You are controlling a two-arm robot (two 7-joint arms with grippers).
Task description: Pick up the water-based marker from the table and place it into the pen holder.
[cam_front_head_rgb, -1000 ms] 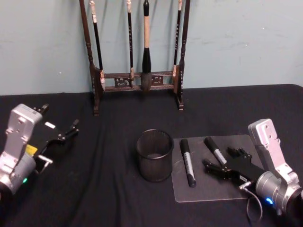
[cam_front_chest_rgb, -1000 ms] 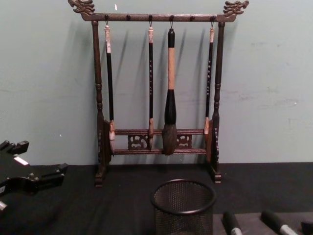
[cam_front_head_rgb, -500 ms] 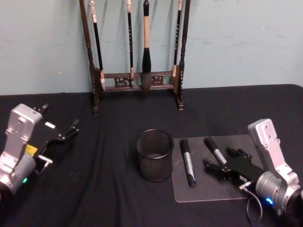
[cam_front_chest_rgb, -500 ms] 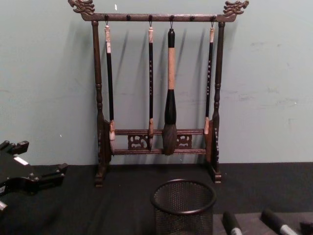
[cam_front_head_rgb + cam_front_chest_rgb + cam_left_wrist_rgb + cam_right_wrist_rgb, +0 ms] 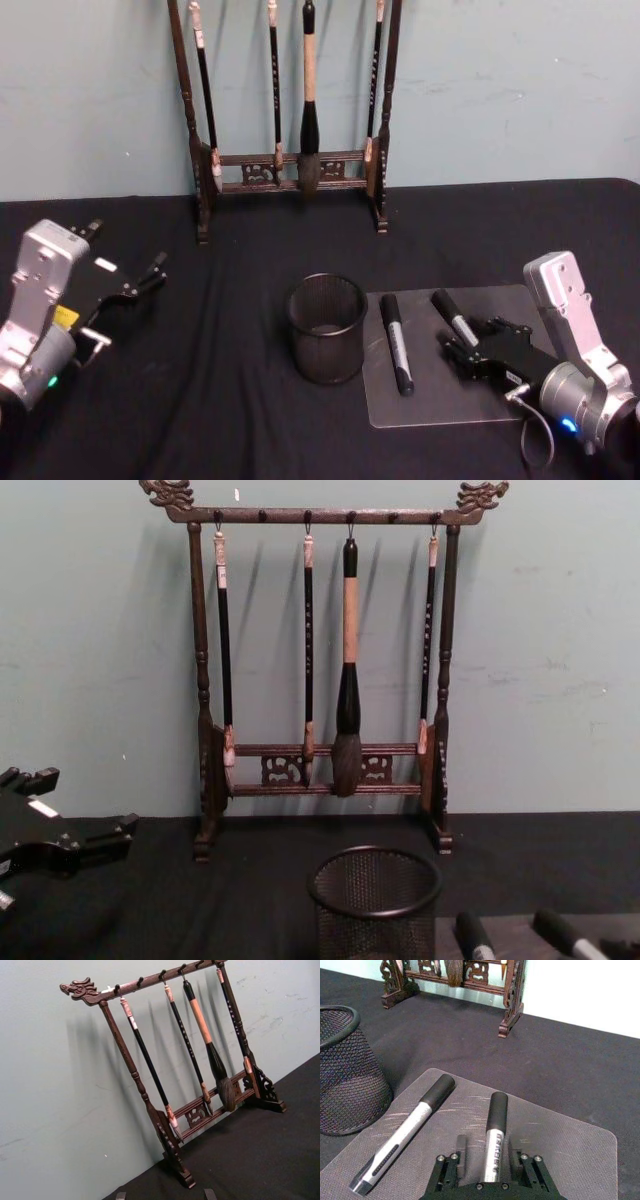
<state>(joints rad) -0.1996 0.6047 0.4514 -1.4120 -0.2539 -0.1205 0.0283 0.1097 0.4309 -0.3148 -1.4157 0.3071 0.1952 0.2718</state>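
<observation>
A wide table draped in black fabric [image 5: 230, 400] is carrying everything, and its far edge is running along a pale green wall [image 5: 500, 90]. A tall dark wooden brush rack [image 5: 260, 173] is standing on two carved feet at the back of the table, close to the wall. A small black round wire-mesh pen holder [image 5: 327, 328] is standing upright nearer the front, about mid-table and well apart from the rack. Right beside it, on the robot's right, a flat translucent grey mat with rounded corners [image 5: 430, 405] is lying on the table.

Open: left hand [image 5: 128, 248]; closing: right hand [image 5: 468, 345]
</observation>
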